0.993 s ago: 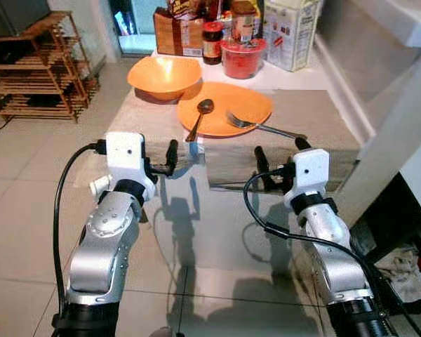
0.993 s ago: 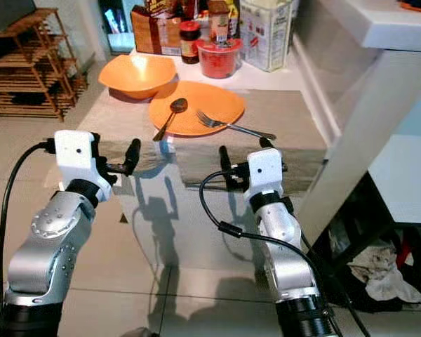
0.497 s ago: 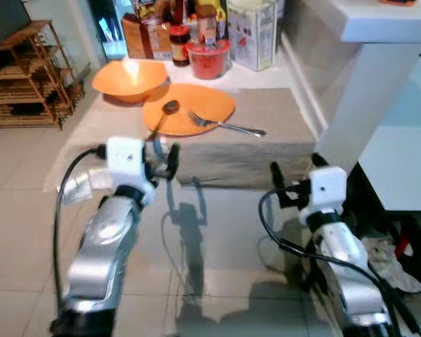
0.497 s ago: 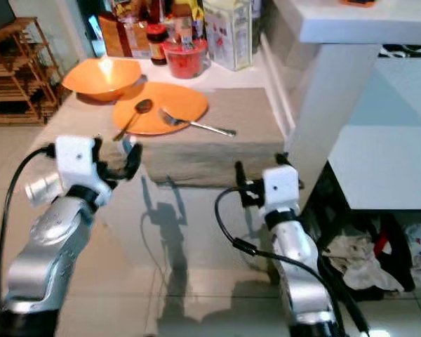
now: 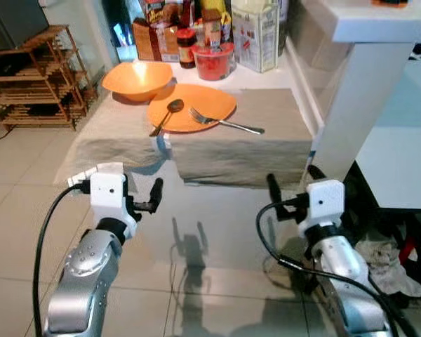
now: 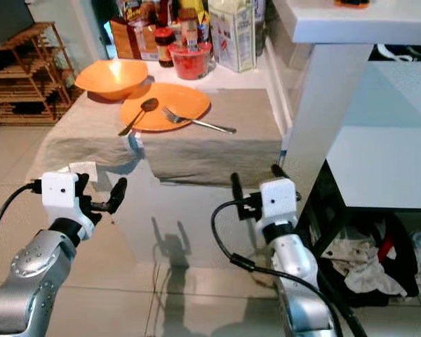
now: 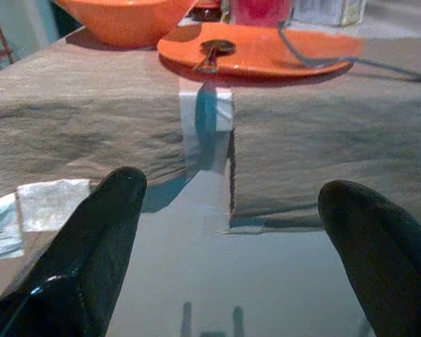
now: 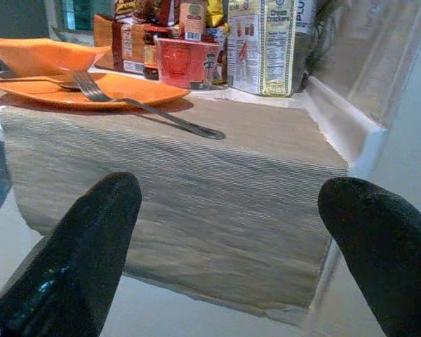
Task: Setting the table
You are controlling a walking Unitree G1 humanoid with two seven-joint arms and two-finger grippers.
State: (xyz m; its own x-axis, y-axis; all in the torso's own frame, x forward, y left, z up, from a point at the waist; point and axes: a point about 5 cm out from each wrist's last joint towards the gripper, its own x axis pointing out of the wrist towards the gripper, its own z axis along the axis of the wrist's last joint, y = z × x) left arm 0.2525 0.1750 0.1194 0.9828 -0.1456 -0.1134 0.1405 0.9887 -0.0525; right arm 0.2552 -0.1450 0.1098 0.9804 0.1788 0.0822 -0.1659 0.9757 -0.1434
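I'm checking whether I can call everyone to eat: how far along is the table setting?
Mostly laid: the orange plate sits on the grey cloth, the spoon and fork rest on it, and the orange bowl stands beside it. In hand: nothing, since the left gripper and right gripper are both open, short of the table. Left, probably: moving the cutlery beside the plate.

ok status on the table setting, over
Left gripper and right gripper both open, empty, short of the table edge. Spoon and fork rest on the orange plate, bowl beside it. Nothing in the way.
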